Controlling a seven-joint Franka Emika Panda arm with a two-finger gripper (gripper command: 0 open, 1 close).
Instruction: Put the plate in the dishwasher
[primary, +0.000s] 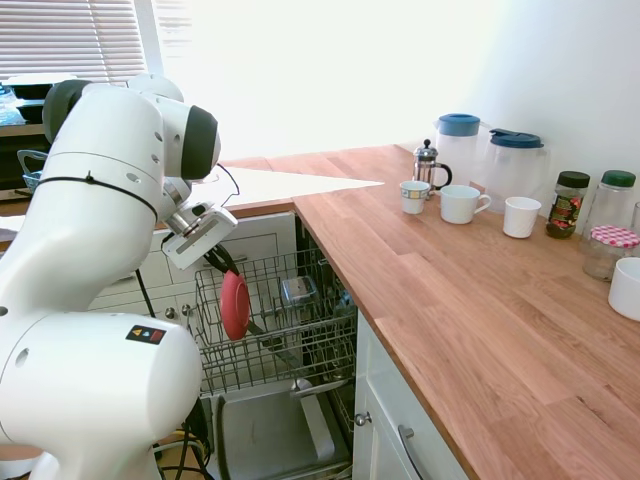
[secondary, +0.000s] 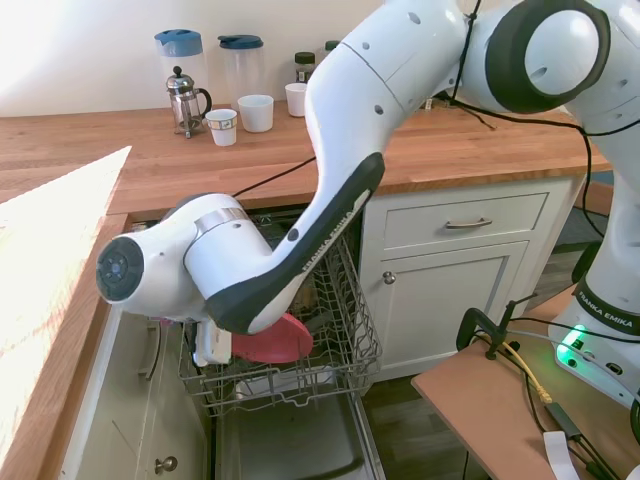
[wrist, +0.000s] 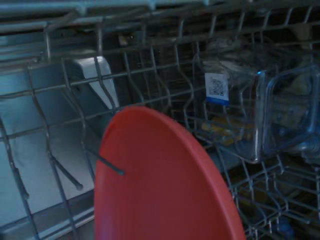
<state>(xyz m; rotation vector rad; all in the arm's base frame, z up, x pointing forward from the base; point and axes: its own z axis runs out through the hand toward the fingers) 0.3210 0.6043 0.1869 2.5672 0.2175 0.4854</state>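
Wooden countertop (primary: 470, 290) runs in an L over white cabinets (secondary: 460, 270), w/ the dishwasher (primary: 275, 400) built in under the corner, its door dropped open and the grey wire rack (primary: 290, 340) pulled out over the steel inner face. White Franka arm reaches down from a separate small table into the rack; in the second exterior view its forearm covers part of the rack's back. Plate (primary: 235, 305), coral-pink, stands on edge inside the rack, roughly upright, w/ the gripper (primary: 222, 262) right at its top rim; fingers are dark and mostly hidden behind the wrist and plate, so can't tell if they're clamped on the rim or apart. Second exterior view shows the same plate as a red disc low in the rack just below the arm's wrist. Wrist view: plate fills the lower middle, one thin wire tine crossing in front of its face, rack wires all round. Clear plastic container (wrist: 260, 115) w/ a small white label sits in the rack just beside the plate, not clearly touching; it shows as a pale box in the first exterior view too. On the counter near the wall, well apart from the dishwasher: two lidded pitchers w/ blue tops (primary: 490, 160), a French press (primary: 430, 165), three white mugs (primary: 465, 203), a few jars (primary: 590, 215) further along.
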